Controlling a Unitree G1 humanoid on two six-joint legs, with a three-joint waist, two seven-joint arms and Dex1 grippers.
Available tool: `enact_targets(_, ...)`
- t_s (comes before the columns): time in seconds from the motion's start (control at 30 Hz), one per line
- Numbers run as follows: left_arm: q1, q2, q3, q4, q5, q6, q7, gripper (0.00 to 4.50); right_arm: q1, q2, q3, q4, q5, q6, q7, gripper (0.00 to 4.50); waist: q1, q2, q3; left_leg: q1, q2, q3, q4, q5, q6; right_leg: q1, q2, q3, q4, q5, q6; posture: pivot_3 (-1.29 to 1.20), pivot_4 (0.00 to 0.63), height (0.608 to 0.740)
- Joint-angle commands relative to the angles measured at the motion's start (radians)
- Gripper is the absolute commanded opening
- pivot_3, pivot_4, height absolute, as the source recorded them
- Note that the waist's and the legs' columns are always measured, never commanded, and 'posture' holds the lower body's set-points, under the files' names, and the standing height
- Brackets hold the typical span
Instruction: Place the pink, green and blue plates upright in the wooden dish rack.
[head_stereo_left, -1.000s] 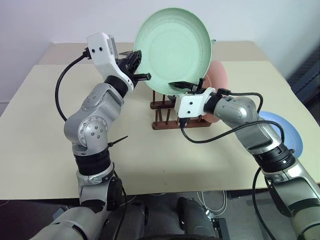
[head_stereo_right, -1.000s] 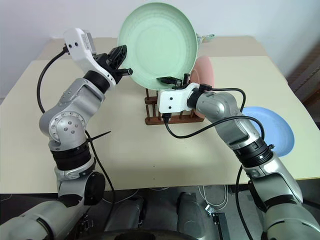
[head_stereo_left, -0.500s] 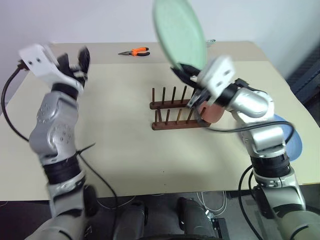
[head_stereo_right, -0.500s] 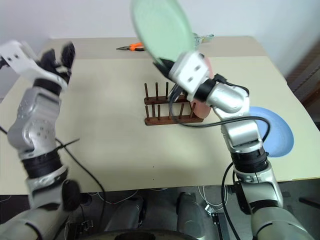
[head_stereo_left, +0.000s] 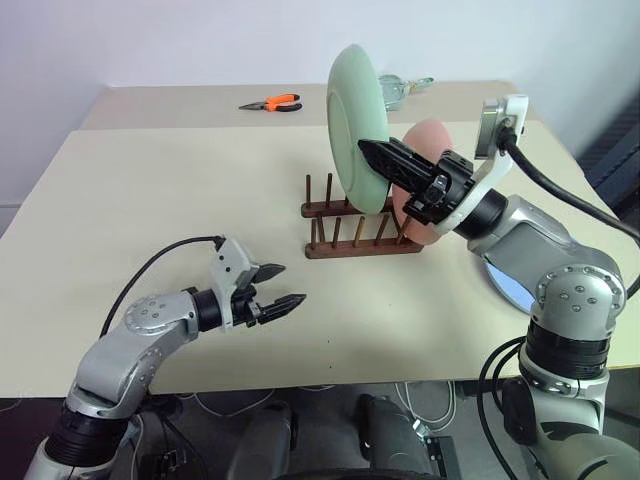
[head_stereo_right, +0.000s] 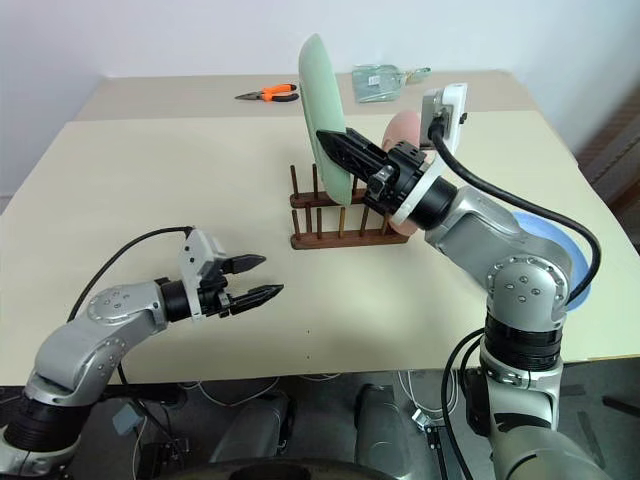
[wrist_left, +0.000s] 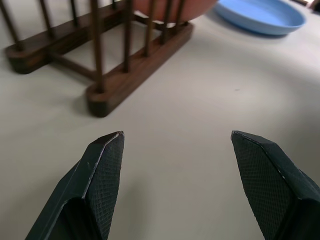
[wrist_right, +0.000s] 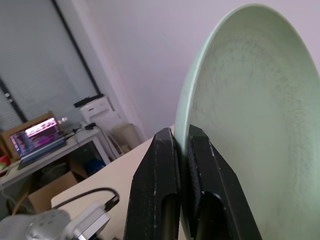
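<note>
Now right pincer (head_stereo_left: 372, 153) clamps green plate (head_stereo_left: 352, 125) edge-on above wooden dish rack (head_stereo_left: 355, 225). Judgement: lower straight between free pegs beside pink plate (head_stereo_left: 425, 190). Left pincer (head_stereo_left: 286, 287) released.

Beige desk (head_stereo_left: 150, 190), orange-handled pliers (head_stereo_left: 271, 102) lying near its far edge, a clear packet (head_stereo_right: 384, 80) further along that edge, an open laptop (wrist_right: 37, 136) on a side table, cardboard boxes below it

Blue plate (head_stereo_left: 505, 285) largely behind right arm (head_stereo_left: 540, 245), apparently.
</note>
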Motion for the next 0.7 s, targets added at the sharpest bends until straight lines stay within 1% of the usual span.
enact_targets(0.03, -0.015, -0.010, -0.009, -0.051, -0.014, 0.004, 0.001, 3.48, 0.000, -0.002, -0.025, 0.008, 0.011, -0.015, -0.031, 0.00, 0.000, 0.000, 0.000, 0.000, 0.000, 0.000, 0.000, 0.000, 0.000, 0.000, 0.000, 0.000, 0.000, 0.000, 0.000, 0.00, 0.150, 0.740)
enact_targets(0.3, -0.017, -0.024, -0.027, -0.056, 0.001, 0.005, 0.007, 3.48, 0.000, 0.008, -0.028, 0.057, 0.002, -0.015, -0.110, 0.00, -0.001, 0.000, 0.000, 0.000, 0.000, 0.000, 0.000, 0.000, 0.000, -0.001, 0.000, 0.000, 0.000, 0.000, 0.000, 0.00, 0.150, 0.740)
enact_targets(0.4, -0.018, -0.026, -0.032, -0.055, 0.004, 0.003, 0.008, 3.48, -0.004, 0.018, -0.032, 0.073, 0.031, -0.004, -0.145, 0.00, -0.001, 0.000, 0.000, 0.000, 0.000, 0.000, 0.000, 0.000, 0.000, -0.001, 0.000, 0.000, 0.000, 0.000, 0.000, 0.00, 0.150, 0.740)
enact_targets(0.47, -0.021, -0.027, -0.035, -0.054, 0.008, 0.001, 0.009, 3.51, -0.013, 0.016, -0.030, 0.078, 0.024, -0.008, -0.153, 0.70, 0.000, 0.000, 0.000, 0.000, 0.000, 0.000, 0.000, 0.000, 0.000, -0.001, 0.000, 0.000, 0.000, 0.000, 0.000, 0.00, 0.150, 0.740)
enact_targets(0.5, -0.022, -0.029, -0.036, -0.054, 0.008, 0.001, 0.010, 3.51, -0.019, 0.013, -0.028, 0.078, 0.009, -0.015, -0.155, 0.93, 0.000, 0.000, 0.000, 0.000, 0.000, 0.000, 0.000, 0.000, 0.000, 0.000, 0.000, 0.000, 0.000, 0.000, 0.000, 0.00, 0.150, 0.740)
enact_targets(0.53, -0.024, -0.030, -0.036, -0.054, 0.008, 0.002, 0.011, 3.51, -0.027, 0.005, -0.021, 0.076, -0.019, -0.023, -0.156, 1.50, 0.000, 0.000, 0.000, 0.000, 0.000, 0.000, 0.000, 0.000, 0.000, 0.000, 0.000, 0.000, 0.000, 0.000, 0.000, 0.00, 0.150, 0.740)
enact_targets(0.57, -0.025, -0.031, -0.037, -0.055, 0.008, 0.003, 0.012, 3.51, -0.035, -0.018, -0.001, 0.065, -0.079, -0.041, -0.144, 2.01, 0.000, 0.000, 0.000, 0.000, 0.000, 0.000, 0.000, 0.000, 0.000, 0.000, 0.000, 0.000, 0.000, 0.000, 0.000, 0.00, 0.150, 0.740)
enact_targets(0.63, -0.027, -0.032, -0.037, -0.055, 0.008, 0.003, 0.012, 3.51, -0.052, -0.069, 0.040, 0.037, -0.199, -0.092, -0.091, 2.89, 0.000, 0.000, 0.000, -0.001, 0.000, 0.000, 0.000, 0.000, 0.000, -0.001, 0.000, 0.000, 0.000, 0.000, 0.000, 0.00, 0.150, 0.740)
enact_targets(0.7, -0.029, -0.033, -0.039, -0.054, 0.008, 0.004, 0.012, 3.51, -0.068, -0.150, 0.075, 0.009, -0.320, -0.164, -0.003, 2.89, 0.000, 0.001, 0.000, -0.001, 0.000, 0.001, 0.000, 0.000, 0.000, -0.001, 0.000, 0.000, 0.000, -0.002, 0.003, 0.00, 0.150, 0.740)
